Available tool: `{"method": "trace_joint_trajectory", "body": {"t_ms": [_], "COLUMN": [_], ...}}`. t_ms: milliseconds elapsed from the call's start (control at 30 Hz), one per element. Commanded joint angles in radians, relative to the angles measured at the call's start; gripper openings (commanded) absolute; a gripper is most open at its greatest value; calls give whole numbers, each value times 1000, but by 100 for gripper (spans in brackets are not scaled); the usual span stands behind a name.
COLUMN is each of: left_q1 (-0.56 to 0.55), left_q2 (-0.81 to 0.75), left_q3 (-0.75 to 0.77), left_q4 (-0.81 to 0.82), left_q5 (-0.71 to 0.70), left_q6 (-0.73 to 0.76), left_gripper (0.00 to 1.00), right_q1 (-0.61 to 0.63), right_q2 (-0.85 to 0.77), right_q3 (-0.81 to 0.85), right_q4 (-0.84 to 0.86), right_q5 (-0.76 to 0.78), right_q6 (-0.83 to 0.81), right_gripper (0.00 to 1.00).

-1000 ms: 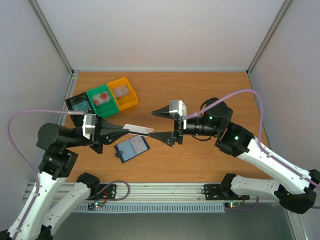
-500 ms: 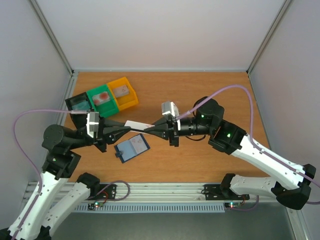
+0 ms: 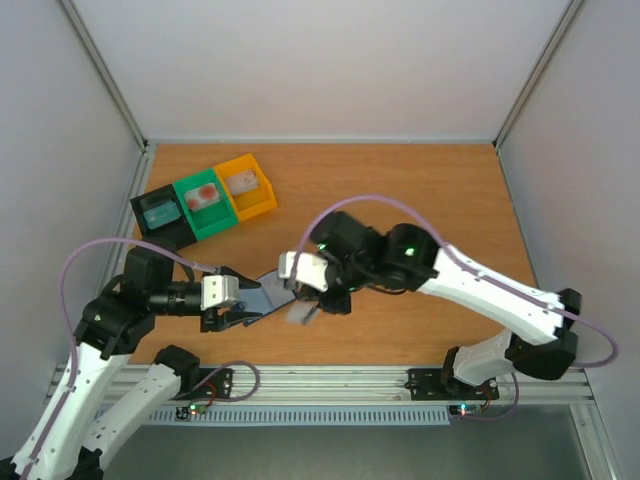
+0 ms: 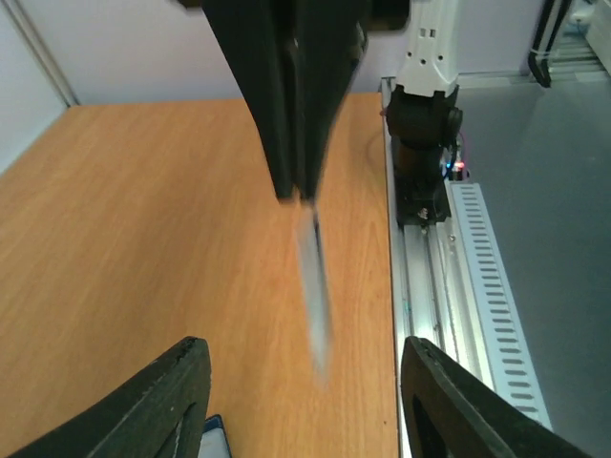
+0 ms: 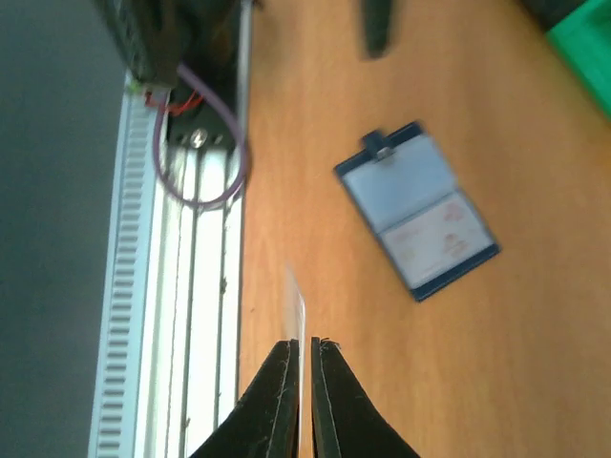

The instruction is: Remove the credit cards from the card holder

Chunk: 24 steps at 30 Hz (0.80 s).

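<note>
- Frankly, I can't read the blurred reddish print inside the open card holder [image 5: 417, 224], lying near-left.
- Right gripper [image 5: 304, 343], reaching left, pinches a pale credit card [image 5: 297, 305]; left gripper [image 4: 304, 345] gapes wide.

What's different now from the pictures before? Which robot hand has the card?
The left gripper let go of the pale card and now stands open. The right gripper has taken the card over and is shut on it. Both swung toward the near edge of the table. The card holder lies open as before, and the bins did not move.
</note>
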Motion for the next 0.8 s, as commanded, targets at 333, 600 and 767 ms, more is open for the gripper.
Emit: {"method": "trace_joint_trajectory", "body": {"t_ms": [333, 600, 767], "left_q1": [-40, -35, -34], "left_q2": [123, 132, 158], "left_q3": [-28, -92, -115], "left_q4": [137, 205, 249], "left_q5": [-71, -114, -195], "left_q6": [-376, -521, -617], "left_gripper": [54, 60, 64], "right_q1": [6, -129, -198], "right_q2": [142, -29, -18], "right_q3": [-6, -233, -284], "right_q4": [-22, 102, 73], "right_q5": [111, 190, 277], "right_q6": [41, 276, 370], "right_gripper": [2, 28, 47]}}
